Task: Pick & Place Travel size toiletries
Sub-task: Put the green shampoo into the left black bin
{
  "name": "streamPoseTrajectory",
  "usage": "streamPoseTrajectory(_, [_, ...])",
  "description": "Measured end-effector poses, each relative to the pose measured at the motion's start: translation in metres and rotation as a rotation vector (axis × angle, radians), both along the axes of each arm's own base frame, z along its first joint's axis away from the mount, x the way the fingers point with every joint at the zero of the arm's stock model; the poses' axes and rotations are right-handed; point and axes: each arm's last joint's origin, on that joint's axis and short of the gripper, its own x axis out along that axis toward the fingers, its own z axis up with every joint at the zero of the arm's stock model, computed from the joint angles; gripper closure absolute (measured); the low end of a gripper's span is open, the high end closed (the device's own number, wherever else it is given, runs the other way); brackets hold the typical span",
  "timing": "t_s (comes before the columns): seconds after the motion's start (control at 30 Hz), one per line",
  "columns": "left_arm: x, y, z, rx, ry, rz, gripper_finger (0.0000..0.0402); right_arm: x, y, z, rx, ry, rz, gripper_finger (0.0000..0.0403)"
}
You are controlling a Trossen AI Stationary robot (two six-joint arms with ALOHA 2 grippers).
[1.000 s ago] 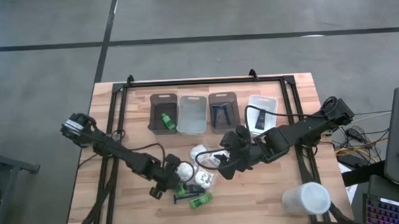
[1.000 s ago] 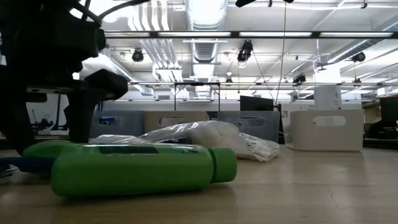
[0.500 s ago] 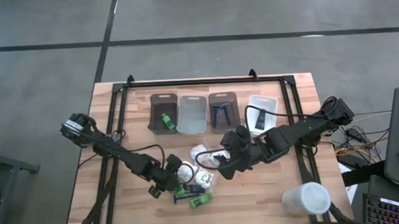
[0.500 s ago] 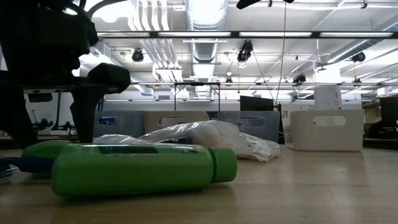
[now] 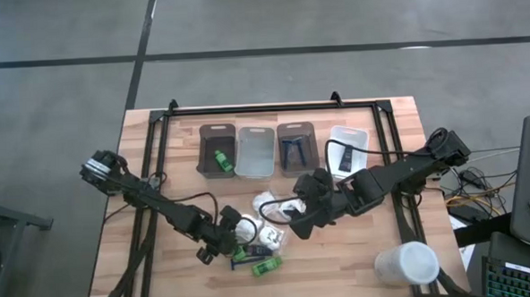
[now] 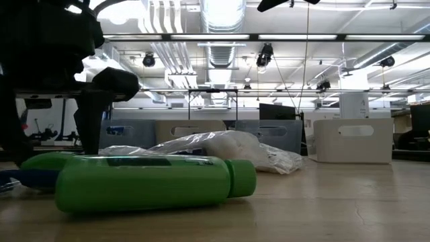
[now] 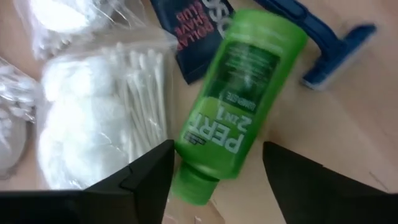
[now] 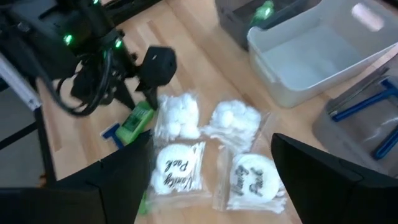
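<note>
The left pincer (image 7: 214,186), spread wide, hangs over a green bottle (image 7: 239,102). The round bottle could roll away if nudged sideways.

A light wooden table (image 5: 153,261) stands on grey concrete floor (image 5: 56,86) — overhead, bright strip lights (image 6: 222,13) and exposed ducts.

Left gripper (image 7: 214,177) open astride green bottle (image 7: 239,99); cotton packet (image 7: 99,118) crowds one finger, apparently; blue razor (image 7: 329,59) lies beyond.
</note>
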Motion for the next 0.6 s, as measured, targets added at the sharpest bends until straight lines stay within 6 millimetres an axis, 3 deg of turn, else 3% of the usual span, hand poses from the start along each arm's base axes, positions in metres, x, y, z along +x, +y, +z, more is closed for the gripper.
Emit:
streamPoseTrajectory(0.2, [-0.006, -0.011, 0.0, -0.002, -0.005, -0.069, 0.0119, -0.001, 0.0, -0.004, 0.01, 0.019, 0.011, 0.0062])
streamPoseTrajectory(0.37, [0.0, -0.015, 0.004, -0.019, -0.078, -0.115, 0.0117, -0.001, 0.0, -0.01, 0.004, 0.035, 0.011, 0.0051])
streamPoseTrajectory(0.6, [0.001, -0.015, 0.002, -0.056, -0.051, -0.13, 0.0126, -0.003, 0.0, -0.021, 0.036, 0.062, -0.022, 0.0056])
